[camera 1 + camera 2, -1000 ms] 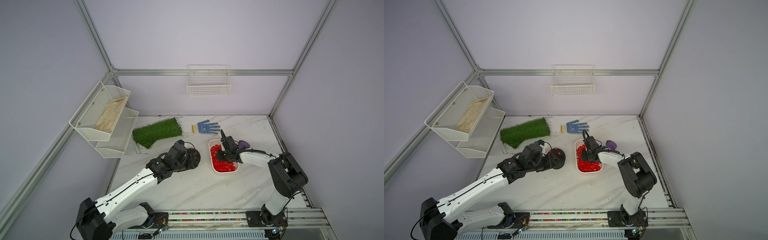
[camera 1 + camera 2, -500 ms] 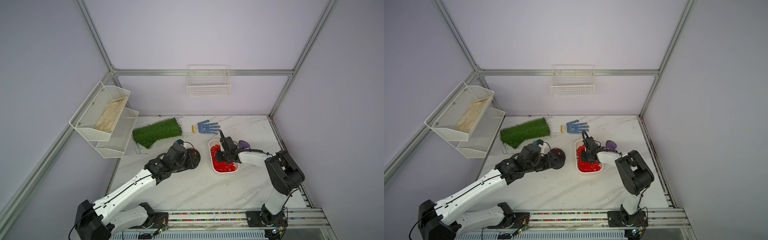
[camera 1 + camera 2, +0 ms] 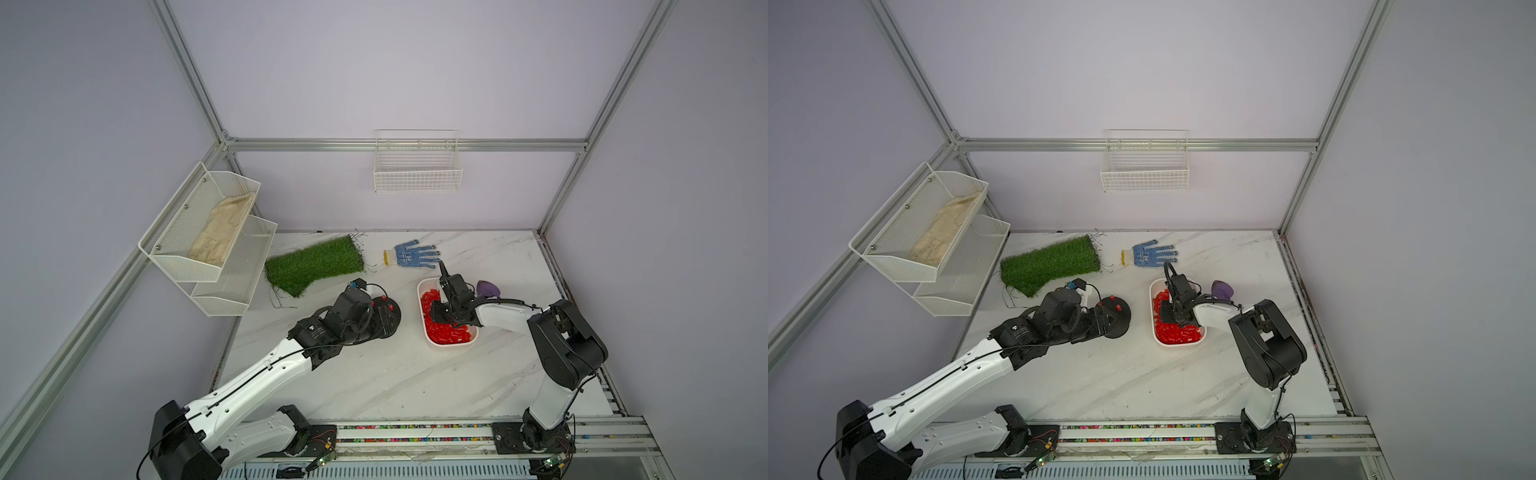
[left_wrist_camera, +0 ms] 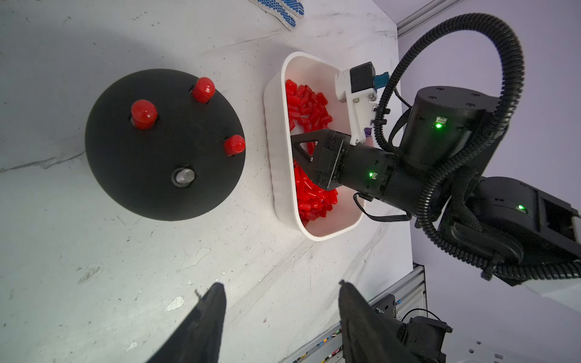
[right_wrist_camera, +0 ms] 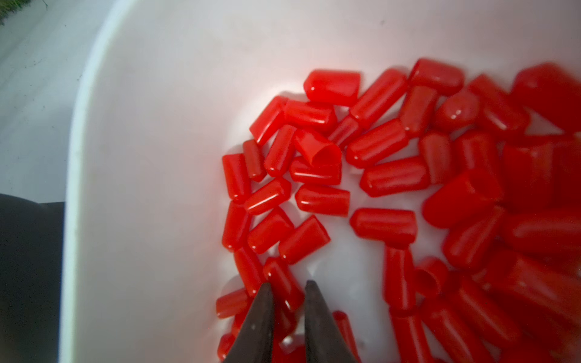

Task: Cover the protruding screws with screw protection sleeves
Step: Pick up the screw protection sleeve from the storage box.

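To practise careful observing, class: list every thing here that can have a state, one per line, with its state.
protruding screws: one bare, three capped red.
white tray: holds loose screw protection sleeves.
left claw: open, empty.
right claw: tips narrowly apart astride one sleeve; grip unclear.
glove: lying flat.

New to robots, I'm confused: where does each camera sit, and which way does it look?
Top views: one twin-eyed head up high, looking down at the white marble table; both arms show.
Left wrist: on the left arm, facing the black round dome-shaped base; open left end effector shows.
Right wrist: on the right arm, facing red plastic sleeves in the white plastic tray; right end effector shows.
All share the tray.
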Tool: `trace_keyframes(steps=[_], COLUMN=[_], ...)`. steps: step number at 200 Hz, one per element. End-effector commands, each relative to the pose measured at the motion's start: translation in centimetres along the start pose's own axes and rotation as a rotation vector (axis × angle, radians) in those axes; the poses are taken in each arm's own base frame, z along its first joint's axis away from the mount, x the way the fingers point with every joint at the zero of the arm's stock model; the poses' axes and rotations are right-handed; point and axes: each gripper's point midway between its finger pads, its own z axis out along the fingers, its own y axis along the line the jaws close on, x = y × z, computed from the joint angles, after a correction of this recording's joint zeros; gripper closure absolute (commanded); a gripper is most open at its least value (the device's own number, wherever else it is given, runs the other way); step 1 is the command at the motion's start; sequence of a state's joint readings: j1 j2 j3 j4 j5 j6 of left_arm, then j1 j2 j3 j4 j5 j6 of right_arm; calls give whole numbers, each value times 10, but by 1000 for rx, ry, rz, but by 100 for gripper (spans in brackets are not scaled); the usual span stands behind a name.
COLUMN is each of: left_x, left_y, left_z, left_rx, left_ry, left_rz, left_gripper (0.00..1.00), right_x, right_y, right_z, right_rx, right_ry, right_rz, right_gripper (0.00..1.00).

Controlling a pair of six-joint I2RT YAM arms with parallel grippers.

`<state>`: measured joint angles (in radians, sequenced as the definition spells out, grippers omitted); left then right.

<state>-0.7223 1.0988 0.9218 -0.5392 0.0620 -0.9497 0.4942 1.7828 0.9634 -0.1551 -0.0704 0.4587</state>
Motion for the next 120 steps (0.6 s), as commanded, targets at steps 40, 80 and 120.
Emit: trace_keyframes(steps=[40, 80, 120], left_x=[-12, -14, -17], left_y=[-13, -13, -11], left_z=[-12, -13, -15], left_rx=[46, 44, 38], left_ry=[-58, -67, -76], left_rz=[13, 13, 12], left_gripper=[41, 41, 41], right_x=[16, 2, -12], right_y=[-9, -2, 7], right_z=[-2, -16, -38], right_rx=[14, -4, -27], right_ry=[37, -9, -66], right_rz=[-1, -6, -17], right_gripper=[85, 88, 88])
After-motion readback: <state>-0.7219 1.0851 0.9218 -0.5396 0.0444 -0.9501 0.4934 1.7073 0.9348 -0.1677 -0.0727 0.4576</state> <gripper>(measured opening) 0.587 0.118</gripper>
